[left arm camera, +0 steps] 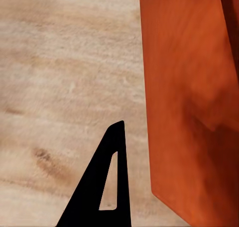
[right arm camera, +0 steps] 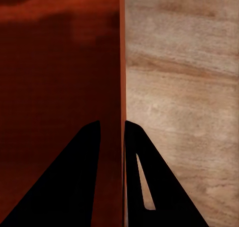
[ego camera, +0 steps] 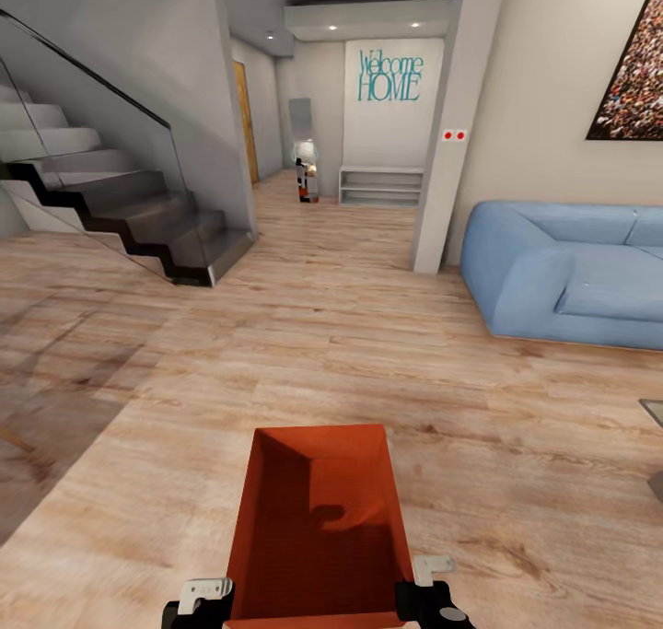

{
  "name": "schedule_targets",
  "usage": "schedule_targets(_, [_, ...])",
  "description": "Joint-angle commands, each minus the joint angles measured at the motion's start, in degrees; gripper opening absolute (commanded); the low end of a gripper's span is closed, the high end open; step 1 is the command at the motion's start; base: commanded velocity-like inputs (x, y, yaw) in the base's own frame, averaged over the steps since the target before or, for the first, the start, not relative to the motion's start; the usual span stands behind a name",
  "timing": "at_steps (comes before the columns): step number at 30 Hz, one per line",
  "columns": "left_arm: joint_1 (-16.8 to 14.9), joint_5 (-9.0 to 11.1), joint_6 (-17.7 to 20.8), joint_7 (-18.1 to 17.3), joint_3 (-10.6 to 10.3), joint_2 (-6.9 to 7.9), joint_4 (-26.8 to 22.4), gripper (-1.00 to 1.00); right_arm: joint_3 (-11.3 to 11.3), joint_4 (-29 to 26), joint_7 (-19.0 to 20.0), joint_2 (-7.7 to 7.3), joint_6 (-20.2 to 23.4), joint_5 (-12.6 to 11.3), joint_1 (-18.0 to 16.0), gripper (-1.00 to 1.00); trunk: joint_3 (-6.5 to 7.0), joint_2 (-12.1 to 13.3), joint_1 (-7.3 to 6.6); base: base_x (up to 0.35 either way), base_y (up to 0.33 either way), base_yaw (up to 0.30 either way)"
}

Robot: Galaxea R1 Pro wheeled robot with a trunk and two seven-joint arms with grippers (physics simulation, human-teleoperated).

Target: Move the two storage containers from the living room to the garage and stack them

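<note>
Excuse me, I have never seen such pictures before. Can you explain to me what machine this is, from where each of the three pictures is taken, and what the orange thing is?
This is a wheeled robot with two arms, drawn by a computer simulation and steered by a person. The large picture comes from a camera on its head, looking forward and down. It shows a living room: a wood floor, a blue sofa and stairs.

The orange thing is an open storage box, carried in front of the robot. The left gripper and right gripper are at its near corners.

The two small pictures come from cameras near each gripper. In the right one, two black fingers pinch the box's thin wall between them. In the left one, one finger shows beside the box, so that grip cannot be judged.
</note>
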Motion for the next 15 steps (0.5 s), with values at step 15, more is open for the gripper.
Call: schedule_targets(15, [0.0,0.2,-0.2,0.1,0.5,0.01,0.1,-1.00,-0.2,0.0,-0.3,0.01,-0.1,0.1,0.0,-1.00,-0.04,0.0,0.02,0.329,0.000,0.001])
